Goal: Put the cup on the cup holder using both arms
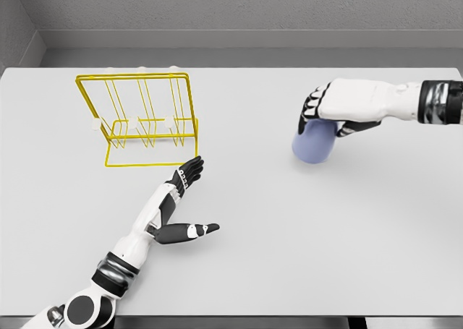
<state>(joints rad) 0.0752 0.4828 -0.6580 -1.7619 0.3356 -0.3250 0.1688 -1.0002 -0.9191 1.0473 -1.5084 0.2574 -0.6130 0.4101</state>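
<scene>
Gripping the lavender cup (312, 141) from above at the counter's (289, 257) right, the right hand (340, 108) has its fingers wrapped over it. The left hand (184, 199) waits flat-fingered and empty beside the yellow wire cup holder (137, 119), seemingly ready for a handover.

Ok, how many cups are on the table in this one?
1. A single pale blue cup stands at the right side of the table, with the right hand closed over its top. None hangs on the yellow cup holder at the left.
</scene>
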